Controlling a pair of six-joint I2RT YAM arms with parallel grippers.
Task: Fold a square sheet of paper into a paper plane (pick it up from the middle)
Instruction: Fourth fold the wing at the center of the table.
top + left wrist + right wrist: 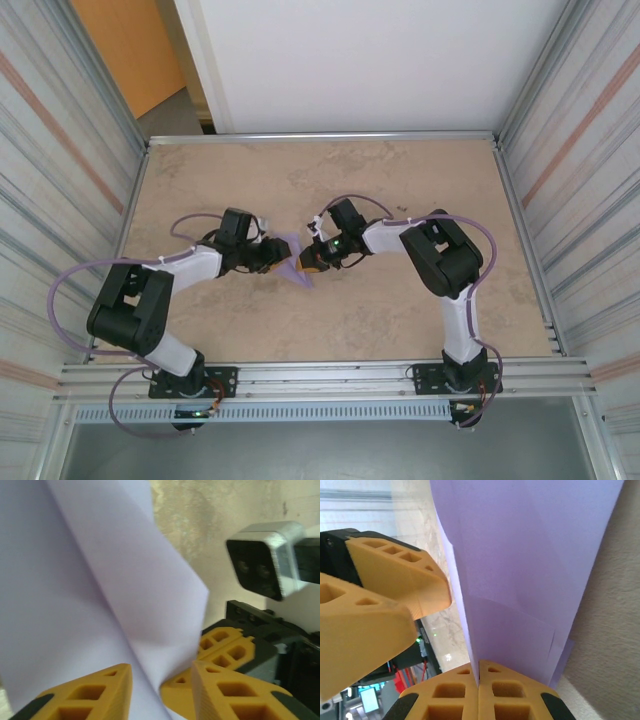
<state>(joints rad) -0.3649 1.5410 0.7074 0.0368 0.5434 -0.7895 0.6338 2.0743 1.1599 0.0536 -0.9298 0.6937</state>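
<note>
The lavender sheet of paper (300, 270), folded and creased into a narrow pointed shape, is held up off the table between my two arms at mid-table. My right gripper (318, 256) is shut on its lower edge, the two yellow fingers pressed together on the paper (530, 555) at the pinch (478, 674). My left gripper (275, 255) faces it from the left. Its fingers stand apart, and a fold of the paper (100, 580) runs down through the gap (161, 674). The right gripper's yellow fingers (225, 647) lie just behind that fold.
The beige stone-patterned table (400, 180) has bare room at the back and on both sides. Metal rails (320, 375) run along the near edge, and corrugated walls (590, 200) stand left and right. The right wrist's camera block (265, 560) hangs close to my left fingers.
</note>
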